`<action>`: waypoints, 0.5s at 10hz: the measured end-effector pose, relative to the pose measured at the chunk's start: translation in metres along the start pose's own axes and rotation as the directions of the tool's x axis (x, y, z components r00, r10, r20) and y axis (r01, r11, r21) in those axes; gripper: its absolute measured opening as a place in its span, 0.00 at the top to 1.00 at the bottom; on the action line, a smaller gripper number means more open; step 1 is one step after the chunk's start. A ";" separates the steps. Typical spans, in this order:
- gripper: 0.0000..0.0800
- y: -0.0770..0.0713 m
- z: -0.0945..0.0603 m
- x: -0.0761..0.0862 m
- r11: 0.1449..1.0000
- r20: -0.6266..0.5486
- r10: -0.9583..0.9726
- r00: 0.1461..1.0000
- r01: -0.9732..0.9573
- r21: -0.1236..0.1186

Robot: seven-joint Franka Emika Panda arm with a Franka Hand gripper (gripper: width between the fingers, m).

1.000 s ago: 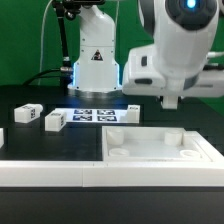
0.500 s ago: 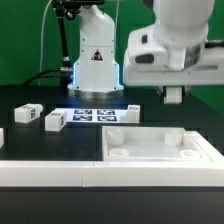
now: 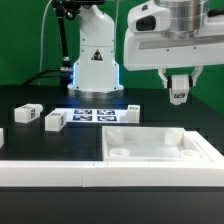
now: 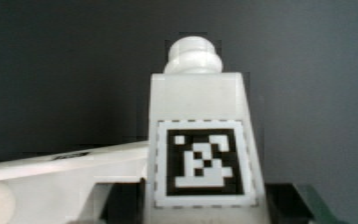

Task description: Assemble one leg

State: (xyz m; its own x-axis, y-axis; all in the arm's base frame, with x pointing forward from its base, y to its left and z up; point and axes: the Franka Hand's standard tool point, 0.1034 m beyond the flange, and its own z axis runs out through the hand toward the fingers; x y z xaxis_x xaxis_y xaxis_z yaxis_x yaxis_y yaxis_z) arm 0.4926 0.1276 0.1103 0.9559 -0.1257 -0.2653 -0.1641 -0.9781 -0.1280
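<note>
The leg [image 4: 202, 130] is clamped in the claw [image 3: 179, 86] and held above the desk [image 3: 40, 142], near the exterior view's right edge.

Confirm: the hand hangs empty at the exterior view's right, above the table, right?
Not empty: the wrist view shows the hand clamped on the leg. It does hang above the table at the exterior view's right.

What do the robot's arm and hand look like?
The robot's arm is smooth, round and shiny white, with a black triangle sticker, a glowing blue ring and black cables at its base. Its hand is a boxy white block with two white fingers.
</note>
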 end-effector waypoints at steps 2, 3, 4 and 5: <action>0.64 -0.002 -0.002 0.006 1.000 -0.153 -0.024 0.988 0.024 0.003; 0.64 -0.002 -0.006 0.012 0.999 -0.213 -0.049 0.976 0.049 -0.008; 0.64 -0.003 -0.014 0.021 0.998 -0.289 -0.068 0.955 0.067 -0.012; 0.64 -0.004 -0.020 0.029 0.995 -0.362 -0.095 0.927 0.094 -0.022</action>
State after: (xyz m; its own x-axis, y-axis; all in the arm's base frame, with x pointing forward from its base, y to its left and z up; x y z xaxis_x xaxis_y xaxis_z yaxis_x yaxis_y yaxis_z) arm 0.5258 0.1247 0.1221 0.9902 -0.0832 0.1120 -0.0682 -0.9889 -0.1318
